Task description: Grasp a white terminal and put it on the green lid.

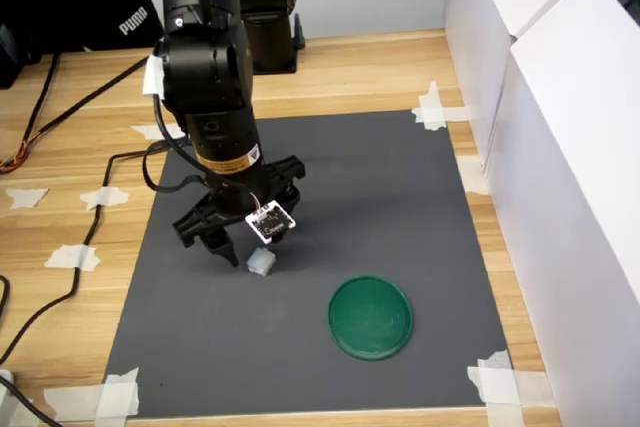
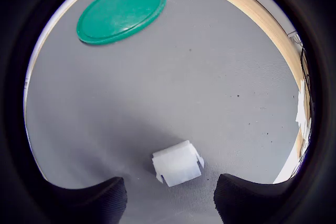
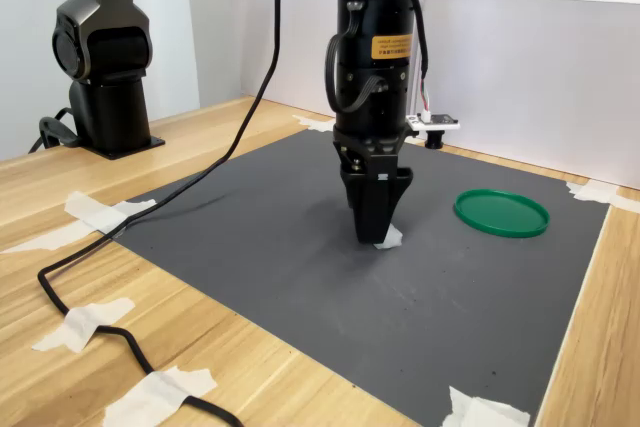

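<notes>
The white terminal [image 1: 261,263] lies on the grey mat [image 1: 400,177], left of centre in the first exterior view, between the spread jaws of the gripper [image 2: 169,195], untouched. In the wrist view, the dark fingertips [image 2: 94,200] flank it with clear gaps. The green lid [image 1: 371,316] rests flat at lower right, well apart from the terminal.

White terminal [image 1: 261,263] lay on mat [image 1: 400,177], gripper [image 1: 245,246] directly above it; green lid [image 1: 371,317] to the first exterior view's lower right, apart.
</notes>
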`<state>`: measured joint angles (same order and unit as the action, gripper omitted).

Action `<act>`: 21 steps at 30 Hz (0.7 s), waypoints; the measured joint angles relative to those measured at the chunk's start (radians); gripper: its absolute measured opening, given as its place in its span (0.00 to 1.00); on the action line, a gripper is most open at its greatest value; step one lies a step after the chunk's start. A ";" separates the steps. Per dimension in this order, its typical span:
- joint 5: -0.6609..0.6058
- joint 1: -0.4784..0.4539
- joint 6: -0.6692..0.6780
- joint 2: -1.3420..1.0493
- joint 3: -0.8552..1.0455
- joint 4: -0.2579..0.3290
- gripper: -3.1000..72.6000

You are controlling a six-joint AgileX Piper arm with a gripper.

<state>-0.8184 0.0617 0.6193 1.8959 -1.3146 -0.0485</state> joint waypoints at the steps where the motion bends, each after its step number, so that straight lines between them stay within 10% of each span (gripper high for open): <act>1: 0.006 0.000 -0.001 0.000 0.000 0.000 0.97; 21: -0.006 0.000 -0.001 0.052 -0.073 0.005 0.84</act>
<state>-0.8245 0.0617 0.6183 1.9482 -1.3875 -0.0437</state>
